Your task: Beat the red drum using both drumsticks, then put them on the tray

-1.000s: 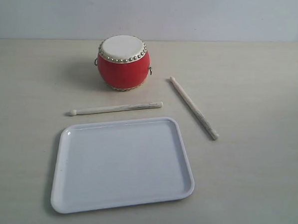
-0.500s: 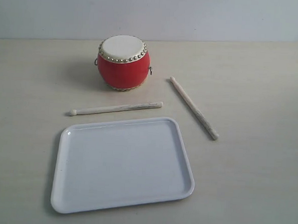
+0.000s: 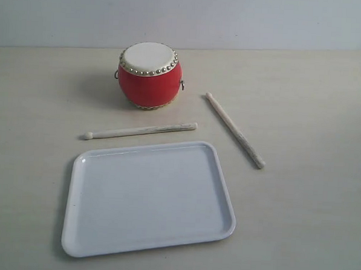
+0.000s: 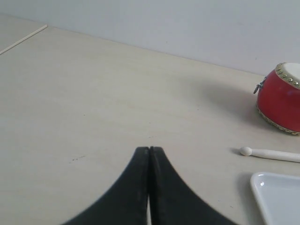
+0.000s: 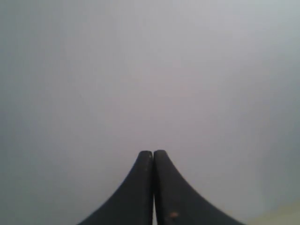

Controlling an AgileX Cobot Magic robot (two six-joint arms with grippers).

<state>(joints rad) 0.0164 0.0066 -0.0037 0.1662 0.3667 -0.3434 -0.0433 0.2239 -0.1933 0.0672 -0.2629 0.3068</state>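
Red and glossy, the drum (image 3: 149, 79) stands upright on the pale table (image 3: 315, 106), cream drumhead up, toward the far side in the exterior view. 2 cream drumsticks lie flat on the table. The left drumstick (image 3: 141, 131) rests between the drum and the white tray (image 3: 74, 196), just beside the tray's far rim, its rounded tip pointing left. The right drumstick (image 3: 234, 129) lies slanted to the drum's right, tip end nearer the drum. The left gripper (image 4: 149, 150) has its black jaws pressed together over bare table, well apart from the drum. The right gripper (image 5: 153, 152) is pressed together too, facing a plain grey wall (image 5: 150, 70).
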